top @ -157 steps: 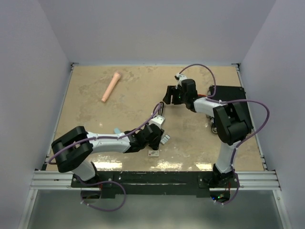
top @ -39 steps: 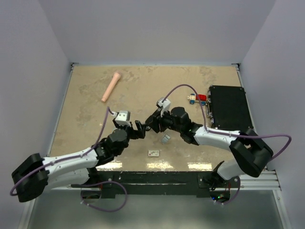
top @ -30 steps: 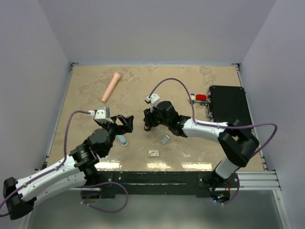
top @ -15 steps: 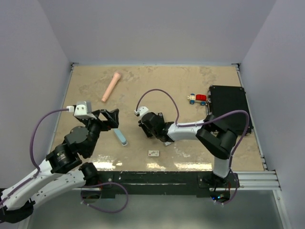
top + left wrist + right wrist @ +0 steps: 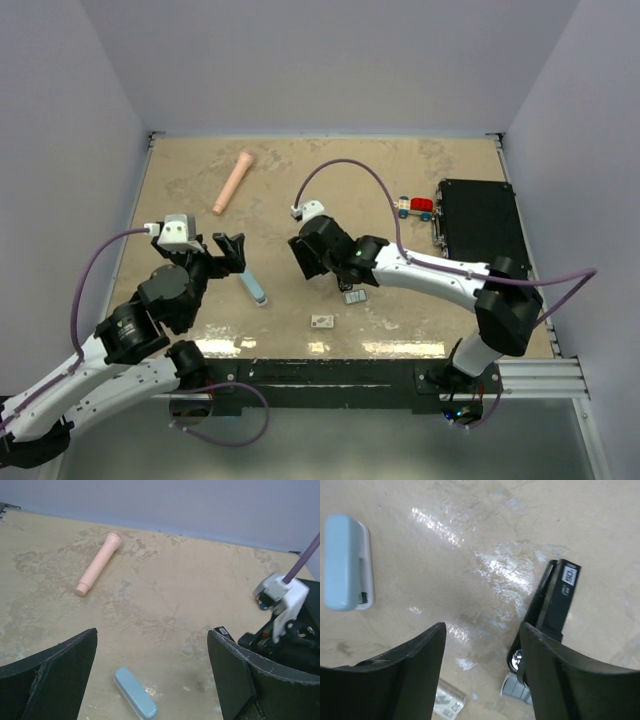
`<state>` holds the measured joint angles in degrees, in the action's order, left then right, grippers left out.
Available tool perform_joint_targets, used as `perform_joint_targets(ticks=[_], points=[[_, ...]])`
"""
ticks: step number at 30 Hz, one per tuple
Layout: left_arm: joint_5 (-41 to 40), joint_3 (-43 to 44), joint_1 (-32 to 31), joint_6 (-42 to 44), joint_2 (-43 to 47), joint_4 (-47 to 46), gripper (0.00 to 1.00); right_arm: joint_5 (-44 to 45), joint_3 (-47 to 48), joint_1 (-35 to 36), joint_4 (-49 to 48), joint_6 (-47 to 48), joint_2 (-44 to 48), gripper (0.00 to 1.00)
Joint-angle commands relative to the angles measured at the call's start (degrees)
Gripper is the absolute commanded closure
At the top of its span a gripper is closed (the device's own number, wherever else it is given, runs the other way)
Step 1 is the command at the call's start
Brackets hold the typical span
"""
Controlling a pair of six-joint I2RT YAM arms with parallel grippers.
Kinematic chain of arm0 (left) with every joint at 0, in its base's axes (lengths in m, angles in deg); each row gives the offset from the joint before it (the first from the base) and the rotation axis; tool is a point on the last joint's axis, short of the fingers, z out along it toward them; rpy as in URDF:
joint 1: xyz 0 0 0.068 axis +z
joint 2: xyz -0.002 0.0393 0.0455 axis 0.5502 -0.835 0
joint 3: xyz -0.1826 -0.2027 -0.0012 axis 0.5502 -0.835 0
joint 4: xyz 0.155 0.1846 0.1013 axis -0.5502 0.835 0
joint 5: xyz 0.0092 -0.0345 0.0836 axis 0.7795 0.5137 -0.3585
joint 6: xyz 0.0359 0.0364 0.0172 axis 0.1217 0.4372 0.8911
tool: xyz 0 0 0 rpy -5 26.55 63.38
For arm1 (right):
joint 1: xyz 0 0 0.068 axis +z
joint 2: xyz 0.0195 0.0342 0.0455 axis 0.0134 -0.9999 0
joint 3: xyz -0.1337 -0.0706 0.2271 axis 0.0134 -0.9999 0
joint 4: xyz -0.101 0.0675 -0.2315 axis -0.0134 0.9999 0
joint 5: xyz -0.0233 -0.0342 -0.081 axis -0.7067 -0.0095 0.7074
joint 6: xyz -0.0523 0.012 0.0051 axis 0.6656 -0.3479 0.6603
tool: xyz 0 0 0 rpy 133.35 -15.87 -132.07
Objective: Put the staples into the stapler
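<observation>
Preparing the pickup: hovering mid-frame with right hand [image 5: 482, 630] released and empty, left hand [image 5: 230, 252] likewise at centre-left; eyeing staples [image 5: 322, 321] on the table [image 5: 450, 170], lower centre, near the stapler [image 5: 257, 288]; probably needing a fine pinch next.

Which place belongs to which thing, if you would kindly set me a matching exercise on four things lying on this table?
Things:
1. pink cylinder
2. light blue stapler
3. toy car
4. white staples box

Places:
A. beside the black case
B. closest to the near edge of the table
C. mid-table, left of the grey-blue tray
D. far-left part of the table

Pairs: 1-D, 2-C, 3-A, 4-B.
</observation>
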<state>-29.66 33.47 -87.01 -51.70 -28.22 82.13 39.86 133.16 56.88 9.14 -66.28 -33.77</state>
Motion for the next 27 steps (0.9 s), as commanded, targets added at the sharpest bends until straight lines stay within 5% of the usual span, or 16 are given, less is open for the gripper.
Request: perform_joint_targets(ticks=[1,9,27], points=[[-1.42,3.71,0.19,3.99,-1.03,3.58,0.04,4.69,7.15,-1.13,19.88,-6.91,2.75,0.27],[-3.53,1.26,0.19,4.87,0.81,3.41,0.05,0.82,9.81,-2.80,26.32,-8.15,-1.47,0.28],[1.74,-1.04,3.44,6.01,0.54,1.30,0.05,-3.40,4.10,-7.73,20.08,-7.79,-5.69,0.84]])
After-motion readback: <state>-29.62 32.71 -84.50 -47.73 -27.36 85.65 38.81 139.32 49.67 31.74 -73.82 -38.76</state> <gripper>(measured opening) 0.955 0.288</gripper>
